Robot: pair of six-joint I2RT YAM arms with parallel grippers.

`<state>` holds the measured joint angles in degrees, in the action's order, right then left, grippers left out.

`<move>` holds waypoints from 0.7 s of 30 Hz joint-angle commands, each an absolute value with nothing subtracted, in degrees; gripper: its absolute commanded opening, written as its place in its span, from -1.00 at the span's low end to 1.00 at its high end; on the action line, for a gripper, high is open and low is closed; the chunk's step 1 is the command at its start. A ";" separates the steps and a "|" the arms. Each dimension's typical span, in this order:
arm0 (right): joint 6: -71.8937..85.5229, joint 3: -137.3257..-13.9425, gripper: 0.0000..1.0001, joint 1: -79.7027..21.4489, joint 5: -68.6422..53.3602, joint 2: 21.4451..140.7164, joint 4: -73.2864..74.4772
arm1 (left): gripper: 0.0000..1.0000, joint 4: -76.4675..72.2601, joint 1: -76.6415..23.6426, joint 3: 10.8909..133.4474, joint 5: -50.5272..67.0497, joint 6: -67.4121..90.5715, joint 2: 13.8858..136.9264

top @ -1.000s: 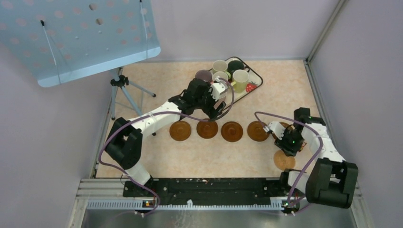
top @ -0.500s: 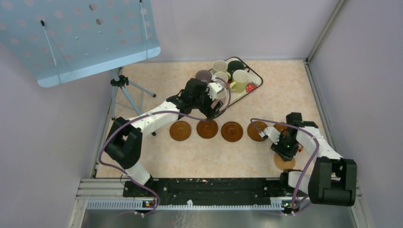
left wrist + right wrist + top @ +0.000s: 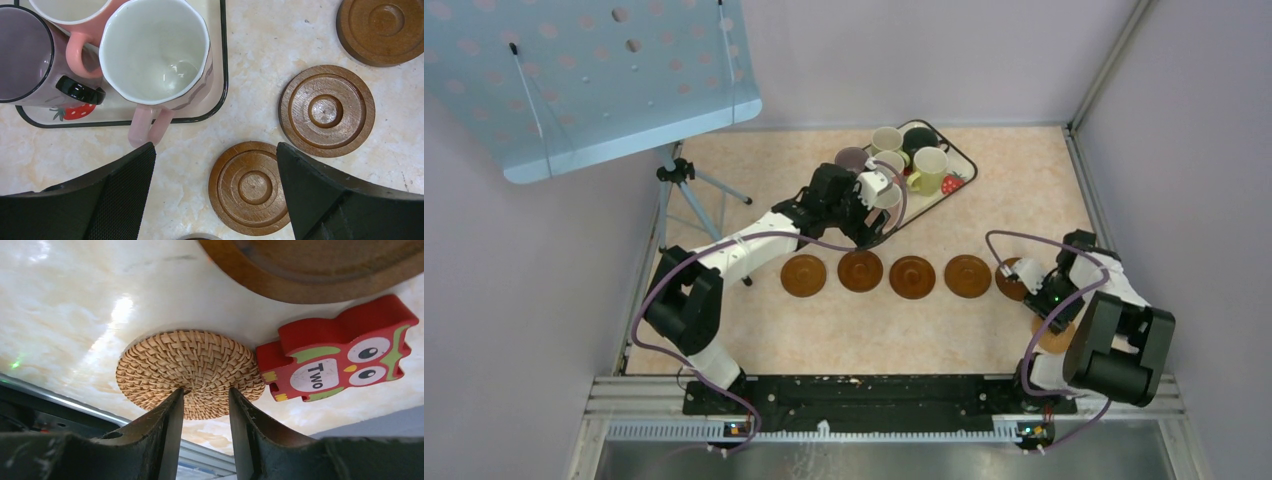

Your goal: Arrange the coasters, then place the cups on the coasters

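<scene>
Four brown coasters (image 3: 803, 275) (image 3: 860, 271) (image 3: 912, 276) (image 3: 968, 275) lie in a row, and a fifth (image 3: 1008, 280) sits at its right end, partly under my right arm. The cups stand on the strawberry tray (image 3: 959, 160): mauve (image 3: 852, 158), pale (image 3: 886, 138), dark (image 3: 919, 140), yellow-green (image 3: 930, 168). My left gripper (image 3: 871, 232) (image 3: 215, 165) hangs open between tray and row, with a pink cup (image 3: 155, 55) just ahead and a coaster (image 3: 250, 187) below. My right gripper (image 3: 1044, 305) (image 3: 206, 392) is open and empty, beside the fifth coaster (image 3: 315, 265).
A woven round mat (image 3: 190, 370) (image 3: 1054, 337) lies right at my right fingertips, with a red owl block (image 3: 345, 357) marked "Two" next to it. A small tripod (image 3: 686, 185) stands at the left under a blue perforated board (image 3: 584, 80). Walls close the right and back.
My right arm has swung right, toward the wall, and the fifth coaster now shows at the row's right end. My left gripper has edged slightly left.
</scene>
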<state>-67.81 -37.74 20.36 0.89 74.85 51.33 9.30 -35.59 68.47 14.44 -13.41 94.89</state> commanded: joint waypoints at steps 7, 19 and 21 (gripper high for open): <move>-65.09 -47.49 -0.22 23.82 5.24 88.60 37.68 | 0.91 9.38 -34.79 70.48 15.54 -13.55 94.57; -59.70 -61.87 -0.23 24.26 5.00 101.56 33.93 | 0.92 10.33 -34.28 71.43 15.10 -13.36 94.88; -59.07 -64.15 -0.23 24.26 4.65 103.35 34.03 | 0.92 10.54 -34.29 71.65 14.99 -13.36 94.94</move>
<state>-61.36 -60.14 23.81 8.58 98.83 44.53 11.05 -34.57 69.04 14.55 -13.41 94.94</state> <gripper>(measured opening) 0.388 0.958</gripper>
